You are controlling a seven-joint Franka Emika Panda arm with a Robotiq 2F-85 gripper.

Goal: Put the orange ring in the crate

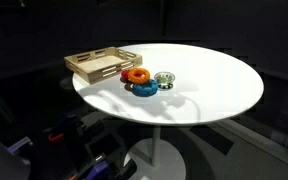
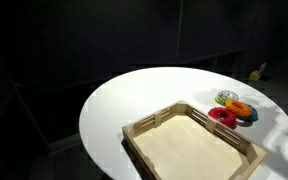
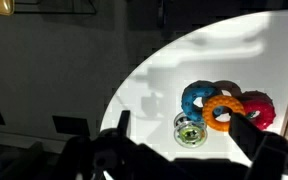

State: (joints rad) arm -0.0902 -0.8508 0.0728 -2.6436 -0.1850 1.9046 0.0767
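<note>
The orange ring (image 3: pixel 224 108) lies on the round white table (image 3: pixel 154 85), leaning on a blue ring (image 3: pixel 196 98), with a red ring (image 3: pixel 258 108) on its other side. It shows in both exterior views (image 1: pixel 137 75) (image 2: pixel 240 107). The crate (image 1: pixel 102 64) (image 2: pixel 149 126) of light wooden slats stands beside the rings and looks empty. My gripper (image 3: pixel 180 120) shows only in the wrist view. It is open and empty above the table, with its dark fingers on either side of the ring cluster. The right finger covers part of the orange and red rings.
A small clear ring with a green centre (image 3: pixel 189 130) (image 1: pixel 164 78) lies next to the blue ring (image 1: pixel 144 88). The table edge (image 3: pixel 119 95) curves close to the rings. The surroundings are dark. The red ring (image 2: pixel 222 116) is the one nearest the crate.
</note>
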